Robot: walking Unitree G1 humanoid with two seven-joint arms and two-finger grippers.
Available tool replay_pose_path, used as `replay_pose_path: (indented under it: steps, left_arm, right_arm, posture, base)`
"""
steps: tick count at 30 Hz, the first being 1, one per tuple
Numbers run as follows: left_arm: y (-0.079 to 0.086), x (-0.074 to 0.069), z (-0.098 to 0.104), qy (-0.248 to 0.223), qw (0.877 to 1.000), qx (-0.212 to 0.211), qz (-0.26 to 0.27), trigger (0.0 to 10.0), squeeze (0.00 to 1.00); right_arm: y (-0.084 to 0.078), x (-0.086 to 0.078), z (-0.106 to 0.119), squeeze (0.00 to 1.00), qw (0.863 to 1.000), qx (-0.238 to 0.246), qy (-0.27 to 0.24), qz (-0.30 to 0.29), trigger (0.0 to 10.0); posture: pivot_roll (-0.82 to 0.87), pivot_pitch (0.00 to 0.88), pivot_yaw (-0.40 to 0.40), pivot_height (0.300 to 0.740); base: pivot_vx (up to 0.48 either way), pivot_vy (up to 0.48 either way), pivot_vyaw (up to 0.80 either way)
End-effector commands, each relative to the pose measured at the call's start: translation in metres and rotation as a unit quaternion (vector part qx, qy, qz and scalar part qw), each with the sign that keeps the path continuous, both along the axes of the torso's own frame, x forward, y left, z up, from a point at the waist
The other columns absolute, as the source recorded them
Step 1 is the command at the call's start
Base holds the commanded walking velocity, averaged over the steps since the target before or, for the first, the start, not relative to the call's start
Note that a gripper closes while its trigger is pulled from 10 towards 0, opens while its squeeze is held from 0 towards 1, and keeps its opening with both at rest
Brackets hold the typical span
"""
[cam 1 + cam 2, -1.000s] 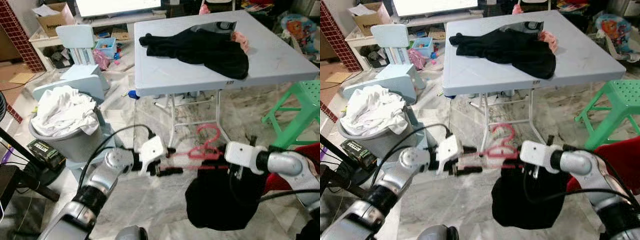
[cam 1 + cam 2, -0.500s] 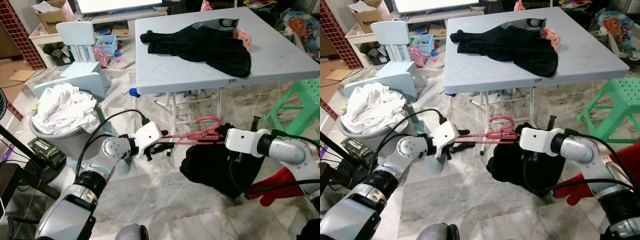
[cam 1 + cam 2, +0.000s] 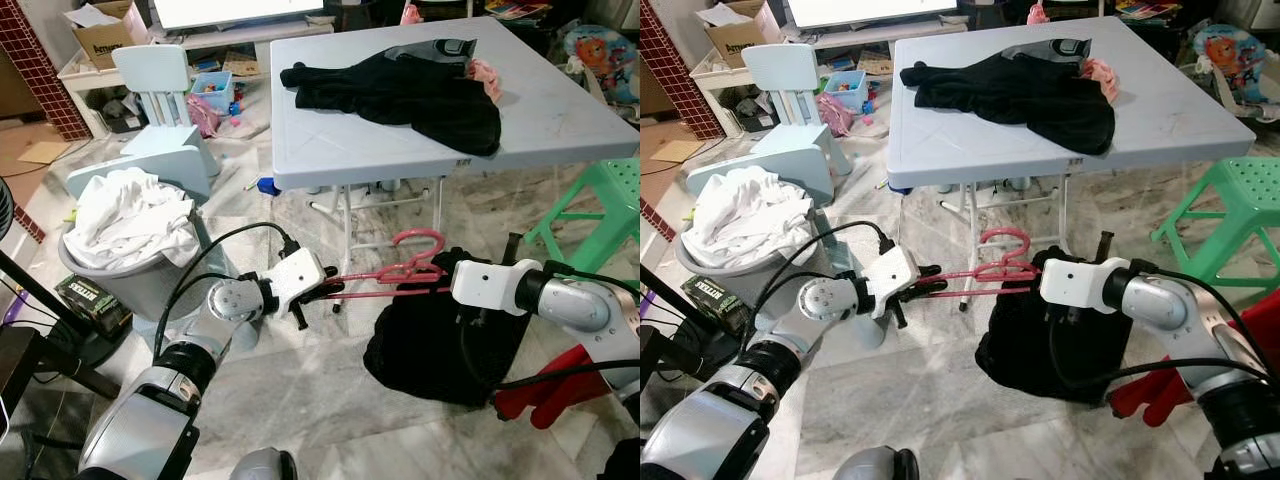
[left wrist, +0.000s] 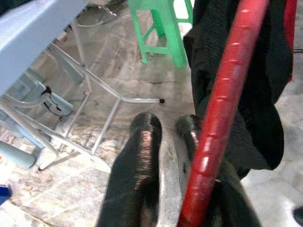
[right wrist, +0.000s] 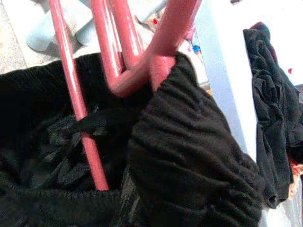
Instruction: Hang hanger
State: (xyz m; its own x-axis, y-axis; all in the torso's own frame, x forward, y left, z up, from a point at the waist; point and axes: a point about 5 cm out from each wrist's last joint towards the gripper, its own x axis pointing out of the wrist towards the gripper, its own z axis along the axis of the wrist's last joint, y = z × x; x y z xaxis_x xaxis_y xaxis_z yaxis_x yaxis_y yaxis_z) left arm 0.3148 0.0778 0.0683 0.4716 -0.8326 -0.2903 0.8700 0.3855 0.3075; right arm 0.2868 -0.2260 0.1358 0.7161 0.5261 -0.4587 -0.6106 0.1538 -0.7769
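Two grippers shared one pink plastic hanger [image 3: 395,277] low over the marble floor [image 3: 300,400]. The left gripper [image 3: 318,297] had its fingers [image 4: 142,156] nearly together, the hanger's bar lying against the outer side of one finger rather than between them, so the bar could slide off that finger. At the far end the right gripper [image 3: 1068,308] was buried in the black garment [image 3: 440,335]; I could not tell its finger state. The bunched cloth could slump off the hanger. Beyond the fingers stood the folding table's legs [image 3: 348,235], likely to snag the hook. Open floor lay nearer the robot; the laundry bucket [image 3: 125,275] and green stool [image 3: 590,215] flanked it.
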Motion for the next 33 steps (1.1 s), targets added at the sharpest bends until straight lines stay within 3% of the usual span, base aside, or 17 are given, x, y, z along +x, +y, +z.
replay_pose_path:
  steps: [1,3,4,5,6,7,22,27,30,33]
  left_arm:
    - [-0.01,0.005,0.011,-0.022,1.0,-0.008,-0.015,2.2,0.0]
    - [-0.011,0.005,0.011,-0.02,1.0,-0.007,-0.017,2.2,0.0]
    - [-0.014,0.004,0.009,-0.012,1.0,-0.006,-0.022,4.9,0.0]
    - [-0.017,0.002,0.007,0.008,1.0,-0.013,-0.024,10.0,0.0]
    - [-0.019,0.002,0.006,0.018,0.999,-0.018,-0.023,10.0,0.0]
    - [-0.021,0.001,0.005,0.028,0.999,-0.025,-0.026,10.0,1.0]
    - [-0.032,0.003,0.01,0.026,0.999,-0.026,-0.037,10.0,1.0]
    - [-0.038,-0.001,0.007,0.054,0.997,-0.037,-0.05,10.0,1.0]
    - [-0.041,-0.006,0.003,0.094,0.992,-0.051,-0.066,10.0,1.0]
    - [-0.041,-0.009,0.001,0.084,0.993,-0.04,-0.074,10.0,1.0]
  right_arm:
    - [0.016,-0.001,0.005,0.0,0.999,0.013,-0.015,0.037,10.0]
    - [0.016,-0.001,0.004,0.0,0.999,0.013,-0.014,0.038,10.0]
    - [0.017,-0.002,0.002,0.0,0.999,0.013,-0.014,0.039,10.0]
    - [0.018,-0.002,0.002,0.0,0.999,0.014,-0.013,0.04,10.0]
    - [0.018,-0.002,0.002,0.0,0.999,0.015,-0.013,0.041,10.0]
    - [0.019,-0.002,0.002,0.0,0.999,0.016,-0.012,0.041,10.0]
    - [0.023,-0.009,-0.01,0.0,0.998,0.002,0.009,0.055,10.0]
    - [0.022,-0.014,-0.019,0.0,0.998,-0.015,0.021,0.06,10.0]
    - [0.017,-0.013,-0.02,0.0,0.998,-0.021,0.02,0.053,10.0]
    - [0.018,-0.011,-0.018,0.0,0.999,-0.014,0.015,0.048,10.0]
  posture:
    - [-0.1,0.0,0.095,0.74]
    - [-0.11,0.0,0.096,0.74]
    - [-0.11,0.0,0.096,0.74]
    - [-0.11,0.0,0.096,0.74]
    - [-0.11,0.0,0.096,0.74]
    - [-0.11,0.0,0.097,0.74]
    - [-0.11,0.0,0.096,0.74]
    - [-0.11,0.0,0.096,0.74]
    - [-0.11,0.0,0.096,0.74]
    - [-0.11,0.0,0.096,0.74]
  base:
    - [0.0,0.0,0.0]
    - [0.0,0.0,0.0]
    - [0.0,0.0,0.0]
    - [0.0,0.0,0.0]
    - [0.0,0.0,0.0]
    - [0.0,0.0,0.0]
    - [0.0,0.0,0.0]
    - [0.0,0.0,0.0]
    - [0.0,0.0,0.0]
    - [0.0,0.0,0.0]
